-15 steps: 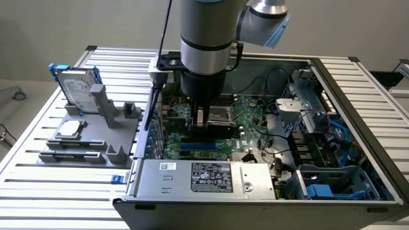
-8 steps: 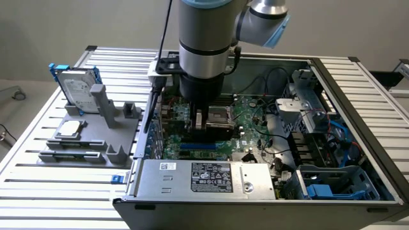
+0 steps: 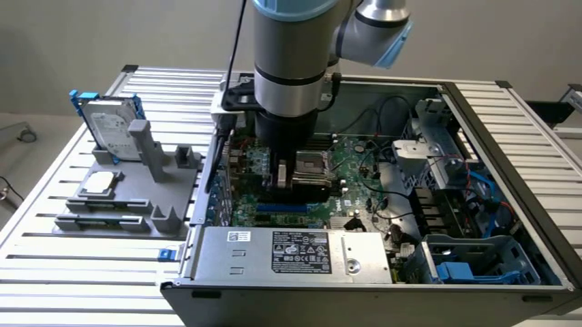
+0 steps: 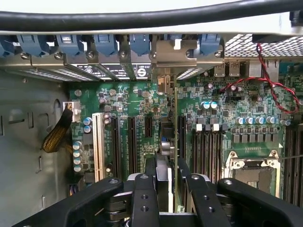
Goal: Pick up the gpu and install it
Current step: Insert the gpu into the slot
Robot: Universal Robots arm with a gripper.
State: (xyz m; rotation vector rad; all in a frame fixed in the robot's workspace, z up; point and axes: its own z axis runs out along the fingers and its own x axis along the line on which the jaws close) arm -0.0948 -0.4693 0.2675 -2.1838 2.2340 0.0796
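Note:
In the wrist view the gpu (image 4: 175, 118) is seen edge-on as a thin green card standing upright over the motherboard's (image 4: 142, 101) expansion slots. Its silver bracket (image 4: 176, 53) sits against the case's rear slot openings. My gripper (image 4: 168, 163) is shut on the card, a black finger on each side. In the exterior view my gripper (image 3: 289, 178) reaches down into the open computer case (image 3: 509, 136), with the gpu (image 3: 311, 178) low over the board.
A grey holder (image 3: 136, 204) to the exterior view's left carries a silver hard drive in a blue frame (image 3: 109, 126) and a square processor chip (image 3: 100, 180). A power supply (image 3: 291, 252) fills the case's near side. Red wires (image 4: 270, 80) and the CPU socket (image 4: 253, 172) lie beside the slots.

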